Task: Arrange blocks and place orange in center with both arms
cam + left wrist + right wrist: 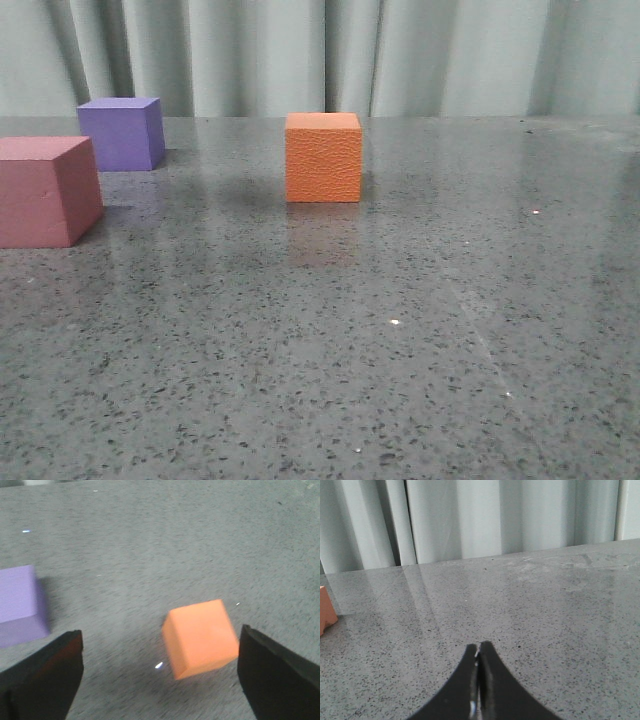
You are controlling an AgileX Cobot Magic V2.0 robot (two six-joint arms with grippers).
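The left gripper [160, 672] hangs above the table with its 2 black fingers [42, 677] spread wide, nothing held between them. Seen from its wrist camera, the orange cube [201, 638] sits on the surface under the gap, closer to one finger than the other and touching neither. The purple cube [20, 605] lies off to the side, beyond the opposite finger, partly cut by the frame edge.

The right gripper [479, 680] has its fingertips pressed together, holding nothing, low over the speckled grey table [545, 610]. A corner of the orange cube [327, 611] shows at the margin of that wrist view, well apart from the closed tips.

From the front, neither arm is visible. The orange cube [323, 157] stands upright near the middle of the table [400, 350]. The purple cube [122, 132] sits farther back on the left, and the pink-red cube [46, 190] rests nearer the camera at the left edge, partly out of frame. All 3 stand apart before a pale curtain [300, 50].
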